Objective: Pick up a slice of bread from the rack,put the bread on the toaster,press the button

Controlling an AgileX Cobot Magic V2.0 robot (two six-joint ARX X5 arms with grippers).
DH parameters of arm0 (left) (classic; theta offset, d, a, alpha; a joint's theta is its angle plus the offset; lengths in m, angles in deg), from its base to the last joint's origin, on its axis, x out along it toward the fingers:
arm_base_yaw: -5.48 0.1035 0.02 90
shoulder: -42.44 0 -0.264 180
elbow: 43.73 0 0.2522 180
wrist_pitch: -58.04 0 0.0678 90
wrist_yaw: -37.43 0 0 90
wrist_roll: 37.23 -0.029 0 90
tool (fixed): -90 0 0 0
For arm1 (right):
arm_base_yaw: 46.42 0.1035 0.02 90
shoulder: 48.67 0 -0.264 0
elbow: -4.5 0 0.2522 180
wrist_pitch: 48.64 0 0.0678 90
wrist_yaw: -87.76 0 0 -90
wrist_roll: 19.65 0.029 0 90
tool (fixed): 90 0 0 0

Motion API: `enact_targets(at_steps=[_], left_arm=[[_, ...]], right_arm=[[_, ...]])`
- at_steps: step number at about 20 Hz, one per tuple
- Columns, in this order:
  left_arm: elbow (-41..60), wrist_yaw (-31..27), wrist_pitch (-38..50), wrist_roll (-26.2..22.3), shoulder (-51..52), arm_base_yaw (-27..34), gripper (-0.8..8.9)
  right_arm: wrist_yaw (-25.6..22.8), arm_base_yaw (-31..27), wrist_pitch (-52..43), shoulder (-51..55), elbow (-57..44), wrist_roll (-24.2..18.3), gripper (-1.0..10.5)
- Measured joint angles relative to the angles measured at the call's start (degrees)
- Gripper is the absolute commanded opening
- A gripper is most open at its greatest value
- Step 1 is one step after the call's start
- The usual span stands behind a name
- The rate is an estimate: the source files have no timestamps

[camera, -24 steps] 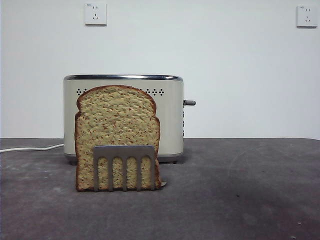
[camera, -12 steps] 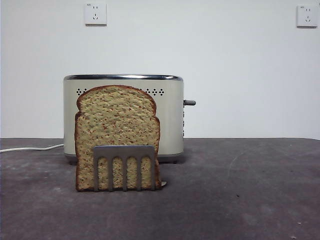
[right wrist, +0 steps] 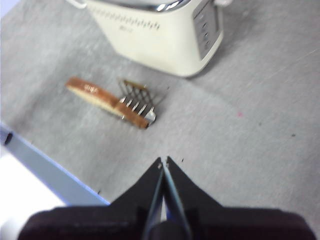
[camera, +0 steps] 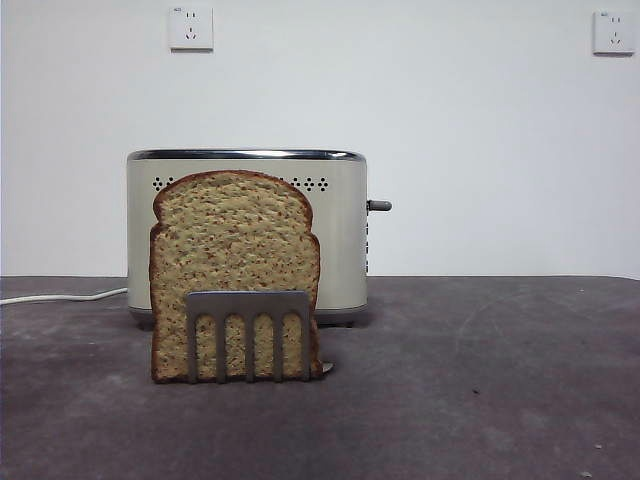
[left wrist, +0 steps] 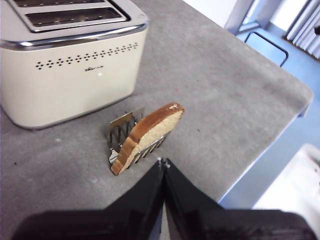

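Note:
The slice of bread (camera: 235, 262) stands upright in the small metal rack (camera: 248, 332), in front of the cream toaster (camera: 338, 235). The left wrist view shows the bread (left wrist: 148, 134) edge-on in the rack (left wrist: 122, 131), beside the toaster (left wrist: 65, 70) with its two slots. My left gripper (left wrist: 163, 161) is shut and empty, held above the table short of the bread. The right wrist view shows the bread (right wrist: 103, 100), the rack (right wrist: 139, 102) and the toaster (right wrist: 165, 30). My right gripper (right wrist: 163, 162) is shut and empty, well away from them. Neither arm shows in the front view.
The toaster's lever (camera: 379, 206) sticks out on its right side. A white cable (camera: 60, 296) runs off to the left behind it. Two wall sockets (camera: 191, 27) are on the back wall. The table's edge (left wrist: 270, 145) is near the rack in the left wrist view.

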Motion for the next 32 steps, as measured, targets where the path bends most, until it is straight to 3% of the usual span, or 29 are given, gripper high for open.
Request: enact_targets(at_steps=[2,3,5,6,13,20,26,32], left_arm=[[0.0,0.0,-0.26,-1.01,-0.02,-0.74,0.07],[0.0,0.0,-0.28,-1.25,-0.02,-1.16,0.83],[0.0,-0.02,-0.28,-1.6,-0.02,-2.23,4.63],[0.0,-0.02,-0.15,-2.03,-0.11,-2.84,5.95],[-5.4,-2.32,1.75,-7.43,-8.02,-11.17,6.02],[-19.23,-14.69,0.46,-17.64,-26.14,-24.28,6.02],[-24.79,-24.72,0.72,-25.64,-40.59,-32.68,6.01],[-24.79,-28.57,3.1,-29.44,-51.8,-36.96,6.01]], right_arm=[[0.0,0.04,0.37,0.0,0.0,-0.44,-0.1],[0.0,0.04,0.42,0.0,0.0,-0.59,-0.1],[0.0,0.04,0.52,0.0,0.0,-0.66,-0.1],[0.0,0.04,0.52,0.0,0.0,-0.66,-0.1],[0.0,0.04,1.07,-0.04,0.0,-0.66,-0.1],[0.0,0.04,1.22,-0.04,0.0,-0.68,-0.1],[0.0,0.04,1.22,-0.04,0.0,-0.9,-0.1],[0.0,0.04,1.22,-0.81,0.0,-1.07,-0.1]])
